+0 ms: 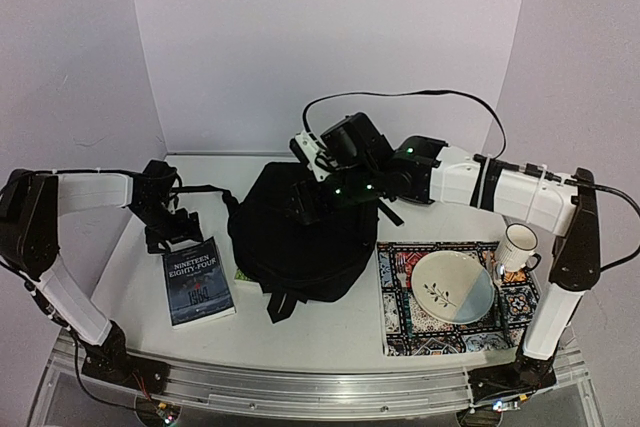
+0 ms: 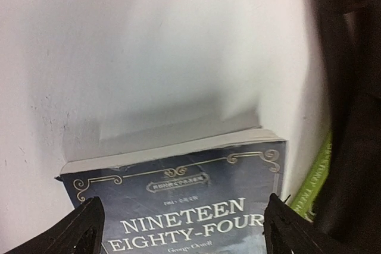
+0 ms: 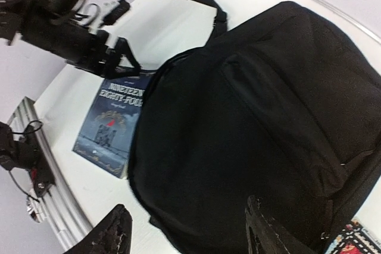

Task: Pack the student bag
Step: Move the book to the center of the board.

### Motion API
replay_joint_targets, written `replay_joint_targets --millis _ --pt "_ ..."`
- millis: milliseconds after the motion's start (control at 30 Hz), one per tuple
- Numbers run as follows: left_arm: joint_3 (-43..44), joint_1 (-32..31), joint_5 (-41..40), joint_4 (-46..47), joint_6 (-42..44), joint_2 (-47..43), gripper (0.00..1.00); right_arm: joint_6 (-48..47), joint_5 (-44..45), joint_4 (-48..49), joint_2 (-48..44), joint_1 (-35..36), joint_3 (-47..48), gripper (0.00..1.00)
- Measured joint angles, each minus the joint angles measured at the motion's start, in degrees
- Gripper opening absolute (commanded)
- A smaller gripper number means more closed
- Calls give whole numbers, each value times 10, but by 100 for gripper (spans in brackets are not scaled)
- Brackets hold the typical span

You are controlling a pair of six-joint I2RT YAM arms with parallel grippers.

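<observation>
Top external: student bag (image 1: 300, 242), limp black fabric, lies mid-table. It will likely sag when lifted and is best taken by a strap or the zipper edge.
Left wrist: left gripper (image 2: 184, 230) spread wide, holding nothing, over book (image 2: 178, 200) near the left edge.
Right wrist: right gripper (image 3: 187, 227) spread, holding nothing, above the bag.

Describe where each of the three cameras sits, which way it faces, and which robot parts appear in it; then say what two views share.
Top external: above and behind the bases, facing down at the table; both arms, backpack, book, plate.
Left wrist: on the left arm, facing down at the book; its own open fingers show.
Right wrist: above the backpack, facing toward the left arm; own open fingers show.
Shared: both wrist views show the book.
</observation>
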Motion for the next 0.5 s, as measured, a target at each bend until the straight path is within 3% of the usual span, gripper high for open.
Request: replay_joint_targets --millis 167,500 --pt "-4 -3 10 0 3 38 94 32 -33 7 12 20 22 65" --pt "-53 -42 19 55 -14 3 92 135 -79 60 103 74 19 65"
